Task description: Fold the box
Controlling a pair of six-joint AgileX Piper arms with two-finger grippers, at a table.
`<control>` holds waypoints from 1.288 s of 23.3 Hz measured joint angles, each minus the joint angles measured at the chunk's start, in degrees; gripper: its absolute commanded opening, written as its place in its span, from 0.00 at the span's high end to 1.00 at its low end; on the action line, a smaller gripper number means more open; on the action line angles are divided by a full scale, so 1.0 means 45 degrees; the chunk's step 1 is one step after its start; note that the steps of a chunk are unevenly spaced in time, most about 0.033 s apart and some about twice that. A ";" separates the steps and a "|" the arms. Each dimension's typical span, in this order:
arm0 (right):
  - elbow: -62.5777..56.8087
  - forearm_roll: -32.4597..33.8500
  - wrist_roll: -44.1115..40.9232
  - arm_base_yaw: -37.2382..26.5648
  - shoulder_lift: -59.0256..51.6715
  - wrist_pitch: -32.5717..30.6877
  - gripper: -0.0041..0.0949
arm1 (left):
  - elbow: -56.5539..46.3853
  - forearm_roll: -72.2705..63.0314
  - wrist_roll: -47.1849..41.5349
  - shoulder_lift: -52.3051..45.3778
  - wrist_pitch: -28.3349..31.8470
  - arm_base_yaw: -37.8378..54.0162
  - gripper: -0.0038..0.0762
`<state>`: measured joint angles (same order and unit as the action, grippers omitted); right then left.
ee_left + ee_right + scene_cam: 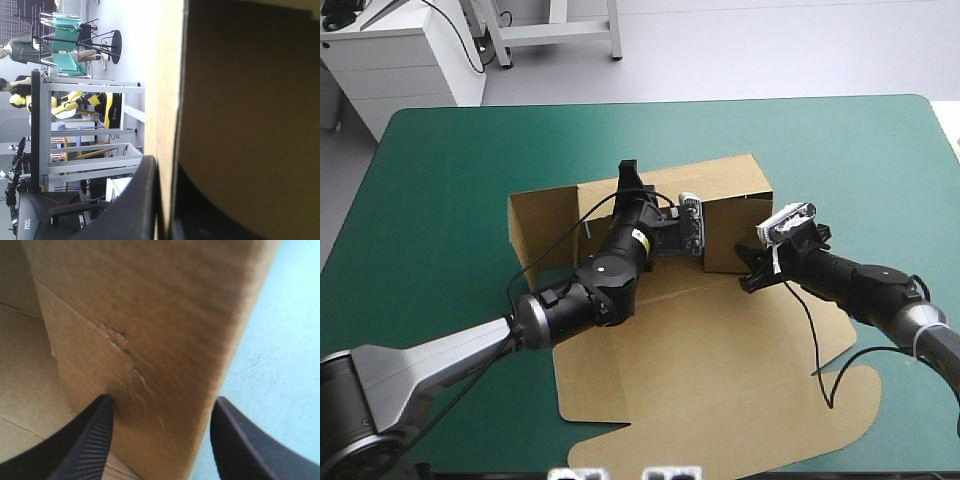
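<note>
Left gripper pinches the rear wall of the box, presumably to hold it upright. Right gripper, fingers spread, straddles the side wall, probably bracing it.

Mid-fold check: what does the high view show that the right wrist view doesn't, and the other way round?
Only the high view: the left gripper at the raised back wall's top edge, and the lid flat toward the near edge. Only the right wrist view: a scuffed crease on the side wall, the fingers apart. Both: the right gripper at that wall of the box, and the teal-green cover.
</note>
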<state>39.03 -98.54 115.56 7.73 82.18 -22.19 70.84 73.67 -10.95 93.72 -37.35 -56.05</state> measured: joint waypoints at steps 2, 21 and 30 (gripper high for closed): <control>0.0107 -0.0097 0.0201 -0.0042 0.0060 0.0163 0.78 | 0.0000 0.0000 0.0013 0.0000 -0.0015 0.0010 0.96; 0.0905 -0.0087 -0.1220 -0.0089 0.0275 0.1027 0.96 | 0.0000 -0.0042 -0.0042 -0.0014 -0.0201 0.0010 0.86; 0.0942 0.0048 -0.2516 0.0315 0.0262 0.2014 0.96 | 0.0000 -0.0326 -0.0906 0.0022 0.1005 -0.0004 0.38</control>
<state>43.27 -98.33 104.24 9.15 83.36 -13.13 70.84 72.21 -15.03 93.81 -32.83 -56.07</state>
